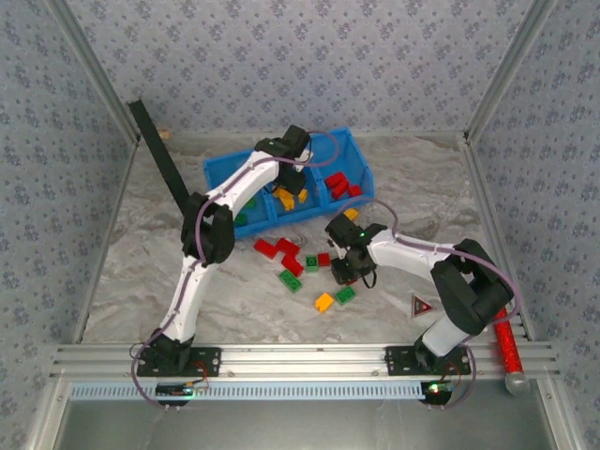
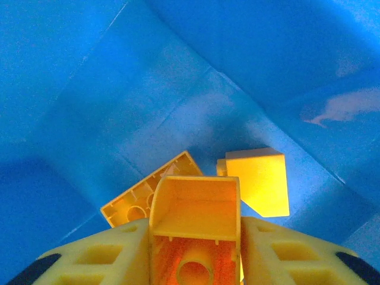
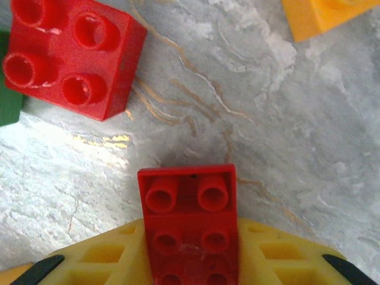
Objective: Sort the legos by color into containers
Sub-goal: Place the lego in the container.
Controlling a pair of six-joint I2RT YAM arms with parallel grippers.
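Left wrist view: the left pincer (image 2: 196, 240) is opening around a yellow brick (image 2: 195, 205), hollow side toward the camera, and hangs inside the blue bin (image 2: 89, 89). Below and just ahead of it lie an upturned yellow piece (image 2: 142, 199) to its left and a yellow block (image 2: 258, 181) to its right. The drop should go well if the jaws part only slightly while low, so the brick settles among its fellows instead of bouncing over a divider. In the right wrist view the right pincer (image 3: 191, 246) grips a long red brick (image 3: 190, 208) by its sides, at or just above the worktop (image 3: 279, 119). A square red brick (image 3: 71, 56) sits ahead to its left and an orange one (image 3: 326, 18) ahead to its right, so a straight lift before swinging seems wise. In the top external view, the compartment nearest the right pincer holds red pieces (image 1: 339, 183), the middle one under the left pincer holds yellow pieces (image 1: 289, 197), and the farthest holds green pieces (image 1: 246, 208).
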